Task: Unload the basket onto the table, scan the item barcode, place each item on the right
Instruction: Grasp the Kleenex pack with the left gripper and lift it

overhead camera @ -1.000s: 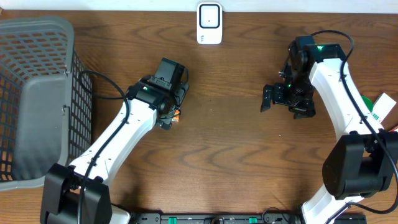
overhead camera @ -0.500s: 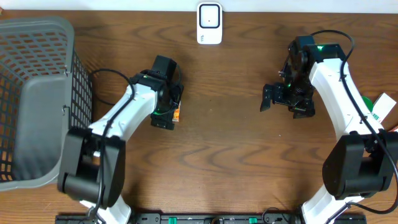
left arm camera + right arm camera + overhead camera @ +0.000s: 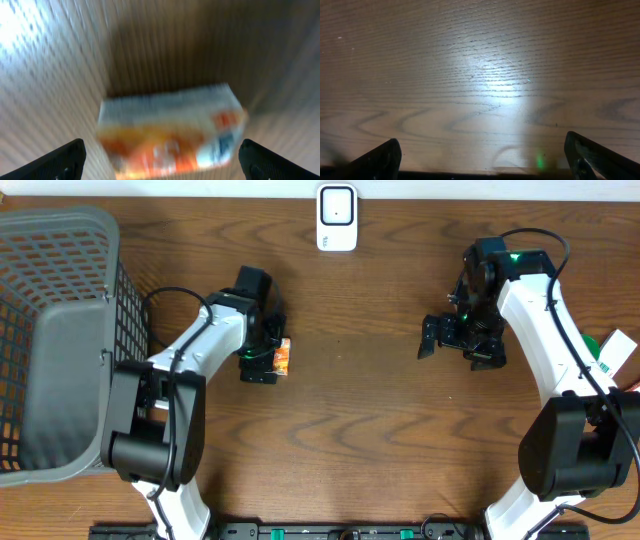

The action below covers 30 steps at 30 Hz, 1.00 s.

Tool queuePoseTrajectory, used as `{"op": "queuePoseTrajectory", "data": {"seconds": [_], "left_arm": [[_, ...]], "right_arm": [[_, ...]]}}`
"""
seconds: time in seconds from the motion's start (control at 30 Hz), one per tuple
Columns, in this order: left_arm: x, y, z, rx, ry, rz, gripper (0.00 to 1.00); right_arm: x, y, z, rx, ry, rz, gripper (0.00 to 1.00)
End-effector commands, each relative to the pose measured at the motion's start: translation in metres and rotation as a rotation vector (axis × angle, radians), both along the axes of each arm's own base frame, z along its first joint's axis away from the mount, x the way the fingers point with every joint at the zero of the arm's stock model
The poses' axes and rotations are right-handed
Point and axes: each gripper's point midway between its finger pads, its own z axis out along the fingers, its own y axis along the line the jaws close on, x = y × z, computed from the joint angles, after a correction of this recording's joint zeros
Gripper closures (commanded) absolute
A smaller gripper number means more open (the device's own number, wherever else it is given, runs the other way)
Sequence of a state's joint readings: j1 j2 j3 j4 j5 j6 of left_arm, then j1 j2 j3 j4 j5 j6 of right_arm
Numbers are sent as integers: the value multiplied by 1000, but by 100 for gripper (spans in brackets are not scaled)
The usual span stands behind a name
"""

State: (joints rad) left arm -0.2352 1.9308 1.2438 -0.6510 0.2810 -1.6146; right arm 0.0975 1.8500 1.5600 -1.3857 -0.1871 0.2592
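The item, a small orange and white box (image 3: 283, 357), lies on the wooden table left of centre. My left gripper (image 3: 264, 358) hangs over its left side, open. In the left wrist view the box (image 3: 170, 132) is blurred and sits between the two black fingertips (image 3: 65, 159), with a gap on each side. The white barcode scanner (image 3: 336, 218) stands at the table's far edge. My right gripper (image 3: 457, 345) hovers open at the right, and its wrist view shows only bare wood between the fingers of the right gripper (image 3: 485, 161). No barcode can be made out.
A large grey mesh basket (image 3: 60, 330) fills the left side of the table. A white and green object (image 3: 612, 352) lies at the right edge behind the right arm.
The left arm has come down toward the table and its gripper has turned, so more of the orange box shows beside the gripper. The right arm has not moved.
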Motion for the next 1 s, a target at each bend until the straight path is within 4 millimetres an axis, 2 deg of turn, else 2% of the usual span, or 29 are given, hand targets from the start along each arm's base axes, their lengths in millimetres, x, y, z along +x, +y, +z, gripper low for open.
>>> {"op": "queuePoseTrajectory", "data": {"seconds": [0.0, 0.3, 0.53, 0.67, 0.8, 0.9, 0.97], "left_arm": [[5, 3, -3, -18, 1, -18, 2], [8, 1, -10, -19, -4, -44, 2], [4, -13, -30, -62, 23, -109, 1], [3, -18, -34, -79, 20, -153, 19], [-1, -16, -34, -71, 22, -192, 21], [-13, -8, -35, -33, 69, -200, 21], [-21, -2, -37, -7, 104, -206, 32]], "right_arm": [[-1, 5, 3, 14, -9, -2, 1], [-1, 6, 3, 17, -10, -2, 1], [-1, 6, 3, 17, -8, -2, 1], [-2, 6, 3, 17, -6, -2, 1], [-2, 6, 3, 17, -6, -2, 1], [-2, 6, 3, 17, -7, -2, 1], [-2, 6, 3, 17, -7, -2, 1]]}}
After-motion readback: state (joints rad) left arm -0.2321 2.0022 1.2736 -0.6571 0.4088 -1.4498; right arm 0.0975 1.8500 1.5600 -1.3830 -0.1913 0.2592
